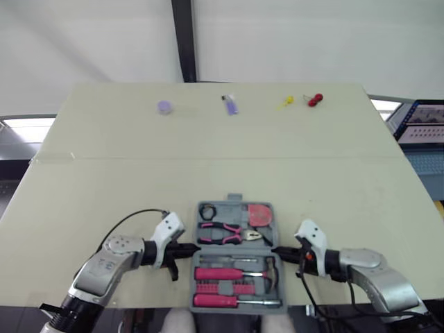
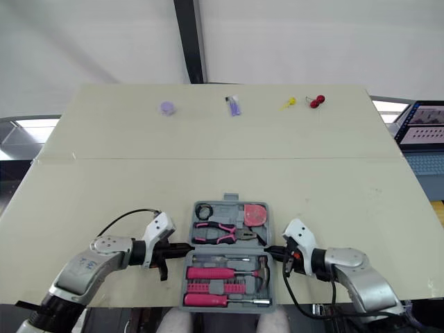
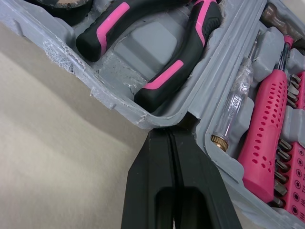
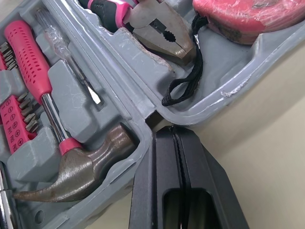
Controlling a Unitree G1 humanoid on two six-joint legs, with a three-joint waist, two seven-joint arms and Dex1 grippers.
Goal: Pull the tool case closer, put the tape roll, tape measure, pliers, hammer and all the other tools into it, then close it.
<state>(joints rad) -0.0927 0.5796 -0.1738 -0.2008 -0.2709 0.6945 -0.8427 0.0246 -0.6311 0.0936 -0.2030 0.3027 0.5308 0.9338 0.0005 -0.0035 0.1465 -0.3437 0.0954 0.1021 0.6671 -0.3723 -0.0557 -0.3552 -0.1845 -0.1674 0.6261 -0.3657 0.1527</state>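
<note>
At bench (image 1: 208,152) near edge: tool case (image 1: 234,202), open flat, pliers (image 1: 220,234) and hammer (image 1: 267,267) seated inside. Left claw (image 1: 191,248) and right claw (image 1: 276,251) both pinched closed, tips at the hinge ends. Step judged: closing. Next move: fold one half over.

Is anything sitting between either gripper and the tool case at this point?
Nothing visible. The left gripper and right gripper, both shut, sit with tips at the hinge notches of the tool case, one each side.

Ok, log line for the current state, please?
tool case open, pliers hammer inside | left gripper jaws shut, tip at left hinge notch | right gripper jaws shut, tip at right hinge notch
</note>
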